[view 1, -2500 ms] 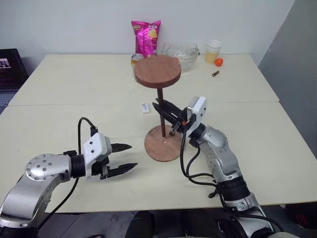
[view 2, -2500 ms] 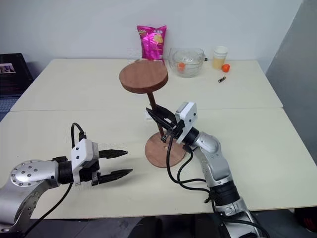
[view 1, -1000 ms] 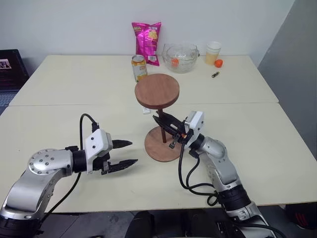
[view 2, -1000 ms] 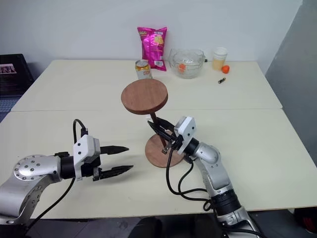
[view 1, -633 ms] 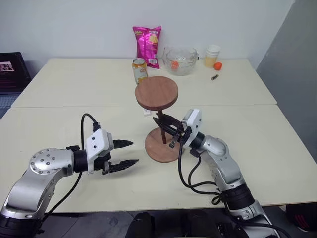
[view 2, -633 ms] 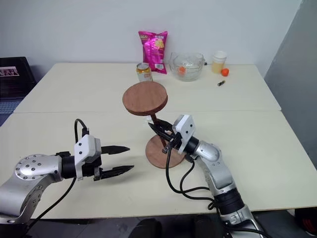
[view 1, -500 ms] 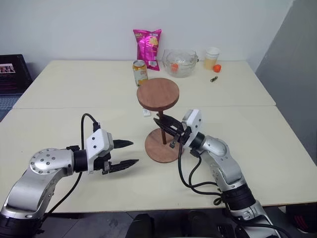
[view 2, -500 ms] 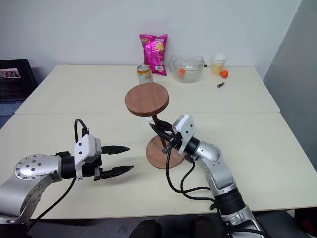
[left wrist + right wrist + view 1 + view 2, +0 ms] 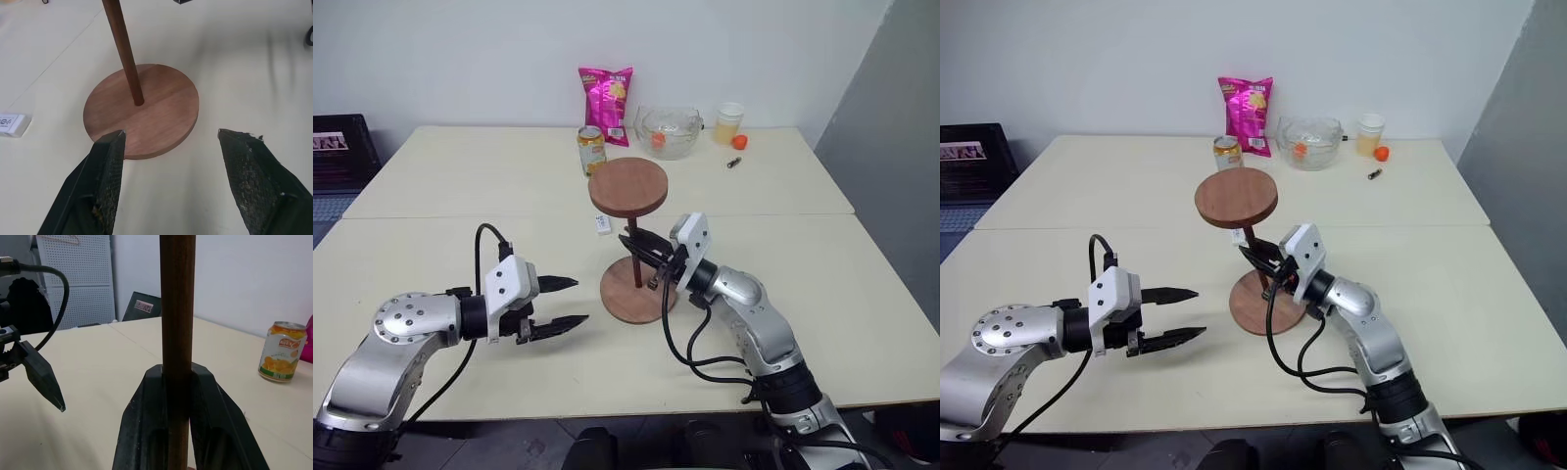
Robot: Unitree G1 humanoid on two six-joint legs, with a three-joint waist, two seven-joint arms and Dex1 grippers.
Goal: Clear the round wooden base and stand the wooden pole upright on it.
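The pole (image 9: 635, 264) stands on the base (image 9: 636, 292) mid-tabletop (image 9: 460, 196), its disc (image 9: 627, 187) on top. The right gripper (image 9: 177, 382) has its 2 fingers clamped on the pole. The left gripper (image 9: 558, 304), fingers wide, hovers nearby. The right wrist view shows a can (image 9: 282, 351) to the right of the pole.

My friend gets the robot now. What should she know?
Right gripper: shut on the wooden pole, around the middle of the rod.
Left gripper: open, holding nothing, beside the round wooden base.
The base lies flat on the table with nothing else on it. The pole's foot sits at its centre, disc end up, about upright.
Left to do: check the pole stands, then let go.
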